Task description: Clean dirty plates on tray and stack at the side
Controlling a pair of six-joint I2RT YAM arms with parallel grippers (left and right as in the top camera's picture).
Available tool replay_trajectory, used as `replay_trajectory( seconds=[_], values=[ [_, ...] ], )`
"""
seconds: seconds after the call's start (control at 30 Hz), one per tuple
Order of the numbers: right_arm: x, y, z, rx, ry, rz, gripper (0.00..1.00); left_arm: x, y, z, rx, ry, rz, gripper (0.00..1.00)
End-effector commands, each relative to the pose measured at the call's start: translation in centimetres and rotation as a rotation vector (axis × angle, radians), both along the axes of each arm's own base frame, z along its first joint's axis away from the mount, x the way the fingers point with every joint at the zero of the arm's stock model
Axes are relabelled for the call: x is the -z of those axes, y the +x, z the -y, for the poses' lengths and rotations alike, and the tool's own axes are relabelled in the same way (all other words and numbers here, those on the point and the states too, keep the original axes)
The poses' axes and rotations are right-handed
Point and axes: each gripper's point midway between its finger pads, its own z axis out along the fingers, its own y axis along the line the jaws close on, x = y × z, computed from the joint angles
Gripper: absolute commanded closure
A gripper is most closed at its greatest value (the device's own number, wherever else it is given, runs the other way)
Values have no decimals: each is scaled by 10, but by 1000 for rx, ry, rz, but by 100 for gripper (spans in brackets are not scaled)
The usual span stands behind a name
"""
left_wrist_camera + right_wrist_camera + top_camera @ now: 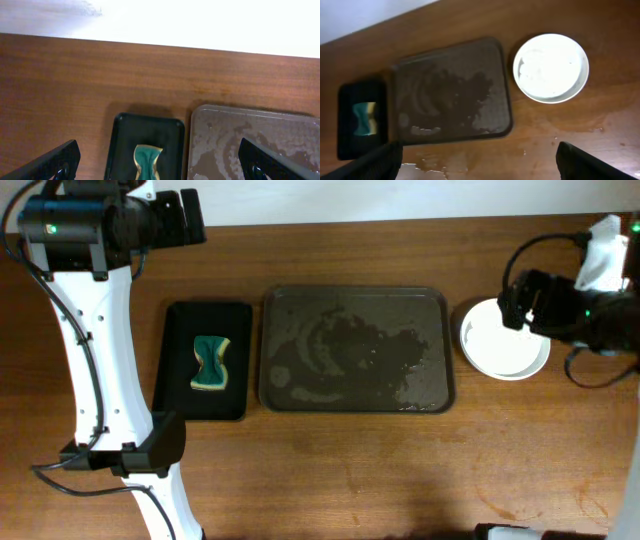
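Note:
The dark brown tray (440, 395) lies mid-table with wet smears and no plates on it; it also shows in the left wrist view (250, 135) and the right wrist view (450, 90). A stack of plain white plates (495, 350) sits on the table right of the tray, also seen in the right wrist view (551, 67). My left gripper (160, 167) is open and empty, high above the back left. My right gripper (477, 162) is open and empty, raised above the plates.
A narrow black tray (180, 395) left of the brown tray holds a green and yellow sponge (210, 364). Water drops lie on the wood in front of the brown tray (530, 147). My right arm (605, 250) is at the far right.

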Motion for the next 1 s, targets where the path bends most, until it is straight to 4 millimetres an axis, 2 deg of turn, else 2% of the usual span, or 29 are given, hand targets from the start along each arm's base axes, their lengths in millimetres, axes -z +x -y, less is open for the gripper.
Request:
replay_trajectory(
  seconds=[0.0, 0.1, 0.13, 0.17, 0.2, 0.27, 0.33, 0.43, 0.57, 0.6, 0.67, 0.8, 0.9, 0.97],
  values=[
    [3, -1, -5, -23, 19, -22, 1, 0, 1, 0, 4, 2, 2, 0],
    [9, -2, 2, 2, -16, -48, 1, 0, 1, 0, 4, 2, 1, 1],
    [9, 9, 10, 18, -51, -25, 1, 0, 1, -3, -1, 2, 1, 1],
    [4, 21, 6, -23, -89, 38, 1, 0, 1, -4, -4, 4, 1, 0],
    [-1, 34, -6, -110, -137, 125, 1, 0, 1, -4, -4, 4, 1, 1],
    [-3, 45, -24, -202, -185, 239, 1, 0, 1, -3, -2, 4, 1, 1],
    [5, 47, -29, -229, -213, 354, 1, 0, 1, -3, -2, 4, 1, 1],
    [43, 30, -29, -214, -227, 498, 1, 0, 1, -3, -3, 4, 1, 1],
    [106, -21, -28, -179, -255, 790, 1, 0, 1, -3, -2, 4, 1, 1],
    [117, -29, -28, -173, -258, 835, 1, 0, 1, -3, -2, 4, 1, 1],
    [150, -45, -28, -157, -266, 953, 1, 0, 1, -3, -2, 4, 1, 1],
    [191, -49, -28, -140, -248, 1001, 1, 0, 1, -3, -2, 4, 1, 1],
    [222, -53, -27, -154, -238, 878, 1, 0, 1, -3, -2, 4, 1, 0],
    [220, -53, -27, -154, -240, 887, 1, 0, 1, -3, -2, 4, 1, 0]
  ],
)
